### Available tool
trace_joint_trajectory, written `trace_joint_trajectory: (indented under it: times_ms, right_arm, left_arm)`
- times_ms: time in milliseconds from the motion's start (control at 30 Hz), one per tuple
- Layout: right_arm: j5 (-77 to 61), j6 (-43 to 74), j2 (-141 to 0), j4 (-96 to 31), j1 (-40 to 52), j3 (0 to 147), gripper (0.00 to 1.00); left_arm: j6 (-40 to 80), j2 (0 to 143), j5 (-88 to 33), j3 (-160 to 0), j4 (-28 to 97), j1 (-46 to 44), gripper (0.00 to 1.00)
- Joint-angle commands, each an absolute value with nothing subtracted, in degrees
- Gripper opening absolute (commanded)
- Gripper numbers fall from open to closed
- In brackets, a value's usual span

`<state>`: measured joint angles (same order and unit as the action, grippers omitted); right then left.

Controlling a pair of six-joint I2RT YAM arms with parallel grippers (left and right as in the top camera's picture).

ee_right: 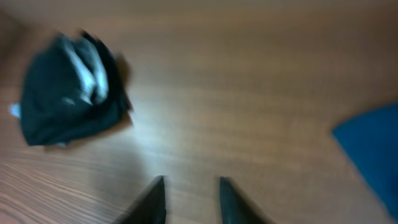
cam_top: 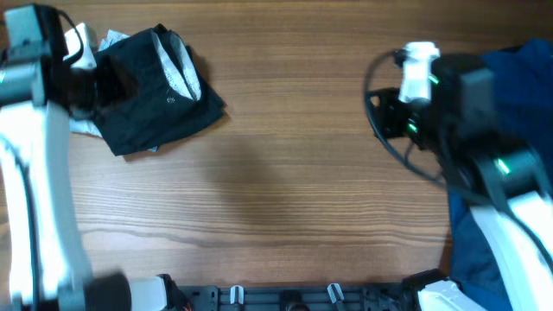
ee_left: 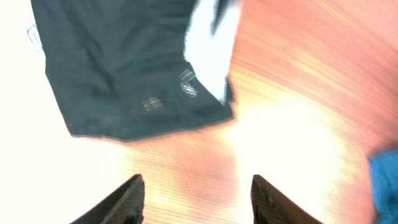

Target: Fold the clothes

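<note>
Overhead: black garment [cam_top: 160,91] lies bundled at the left arm's tip, blue garment [cam_top: 523,86] beneath the right arm.

Left wrist: left gripper [ee_left: 198,199] half open, empty, black garment well below.

Right wrist: right gripper [ee_right: 191,200] parted, empty. Blue garment sits to its right, so best swing there, pinch one edge, drag it clear.

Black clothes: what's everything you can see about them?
The black garment is soft, plain cloth, folded into a rumpled bundle, with its pale grey lining showing near the top. It lies on the wooden table, toward the far left. Some pale cloth peeks out beneath it. The open left gripper is well above it, not touching.
</note>
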<state>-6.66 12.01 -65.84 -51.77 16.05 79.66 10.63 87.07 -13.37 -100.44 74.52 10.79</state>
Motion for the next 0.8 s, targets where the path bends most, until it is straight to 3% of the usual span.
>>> trace_joint_trajectory:
  times_ms: [0,33,67,100,133,467,667,767]
  right_arm:
    - [-7.53,9.41,-58.7,-52.56,16.03,80.84,0.77]
    - [-7.46,8.91,-57.12,-52.86,16.03,80.84,0.84]
    - [-7.14,8.97,-55.83,-53.28,16.03,80.84,0.99]
    - [-6.63,8.97,-54.5,-53.63,16.03,80.84,1.0]
    - [-6.17,8.95,-53.67,-53.69,16.03,80.84,0.99]
    - [-6.07,9.72,-53.49,-54.15,16.05,80.71,0.99]
    - [-6.02,26.37,-56.45,-54.89,16.05,80.66,1.0]
    - [-6.0,28.01,-58.33,-56.4,16.03,80.66,0.99]
  left_arm:
    - [11.68,77.58,-7.99,-100.71,79.42,6.2,0.52]
    - [12.84,75.77,-6.44,-100.6,80.49,5.04,0.52]
    - [13.67,74.13,-5.28,-100.4,81.38,3.97,0.53]
    - [14.2,72.42,-3.62,-100.33,82.56,2.85,0.6]
    - [14.2,71.29,-2.5,-100.33,83.53,2.26,1.0]
    - [14.17,67.61,-1.63,-100.36,85.8,1.76,1.0]
    - [14.17,67.66,-1.63,-100.36,85.8,1.76,1.0]
    - [14.17,67.66,-1.63,-100.36,85.8,1.76,1.0]
